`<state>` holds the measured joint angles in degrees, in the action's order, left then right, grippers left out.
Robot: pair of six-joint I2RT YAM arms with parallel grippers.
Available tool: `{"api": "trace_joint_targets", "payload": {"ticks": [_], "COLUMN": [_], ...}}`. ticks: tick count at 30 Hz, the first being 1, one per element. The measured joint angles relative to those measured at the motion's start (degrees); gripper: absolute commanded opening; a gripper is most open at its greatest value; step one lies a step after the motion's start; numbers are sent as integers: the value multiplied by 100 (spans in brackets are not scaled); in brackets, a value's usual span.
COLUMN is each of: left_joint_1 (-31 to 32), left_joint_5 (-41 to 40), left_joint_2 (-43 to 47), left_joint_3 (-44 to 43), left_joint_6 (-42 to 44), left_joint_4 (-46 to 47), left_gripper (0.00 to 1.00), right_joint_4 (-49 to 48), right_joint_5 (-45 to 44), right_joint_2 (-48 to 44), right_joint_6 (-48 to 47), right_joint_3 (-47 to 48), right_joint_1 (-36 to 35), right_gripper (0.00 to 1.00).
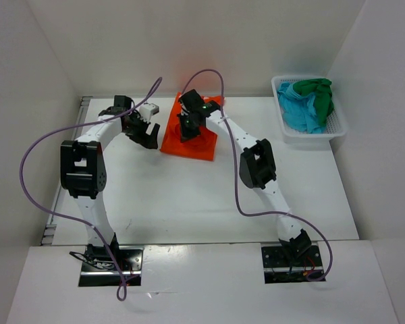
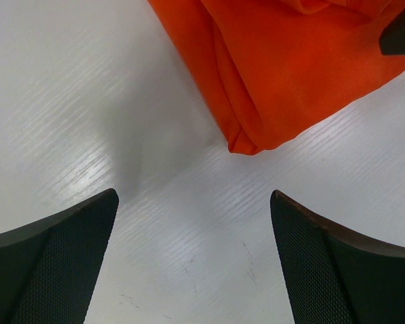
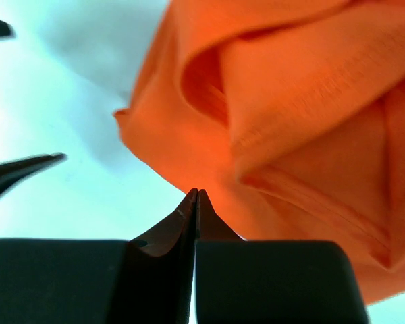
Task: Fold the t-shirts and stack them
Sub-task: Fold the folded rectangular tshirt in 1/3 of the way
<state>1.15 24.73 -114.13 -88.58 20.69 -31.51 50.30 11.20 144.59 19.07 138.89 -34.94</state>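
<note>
The orange t-shirt [image 1: 189, 145] lies partly folded and bunched at the back middle of the table; it also shows in the left wrist view [image 2: 290, 74] and the right wrist view [image 3: 290, 101]. My right gripper [image 1: 189, 128] is over the shirt, its jaws shut tip to tip [image 3: 197, 192], with no cloth seen between them. My left gripper [image 1: 148, 137] is open and empty [image 2: 194, 194], just off the shirt's left corner above bare table. The turquoise t-shirt [image 1: 298, 108] and the dark green t-shirt [image 1: 318, 91] lie crumpled in the basket.
A white mesh basket [image 1: 310, 135] stands at the back right of the white table [image 1: 175, 196]. White walls enclose the table at the back and both sides. Purple cables loop off both arms.
</note>
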Motion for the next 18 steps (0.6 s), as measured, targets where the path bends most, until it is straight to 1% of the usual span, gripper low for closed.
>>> {"api": "trace_joint_targets", "payload": {"ticks": [4,18], "left_joint_1": [2,2], "left_joint_5": [-31,-46], "left_joint_2": [-11,-15], "left_joint_3": [55,83], "left_joint_6": [2,2], "left_joint_4": [0,-4], "left_gripper": [100,100], "right_joint_4": [-22,-4], "right_joint_5": [63,-68], "right_joint_2": [140,527], "right_joint_6": [70,151], "right_joint_3": [269,378], "right_joint_1": [-4,76], "right_gripper": [0,0]}}
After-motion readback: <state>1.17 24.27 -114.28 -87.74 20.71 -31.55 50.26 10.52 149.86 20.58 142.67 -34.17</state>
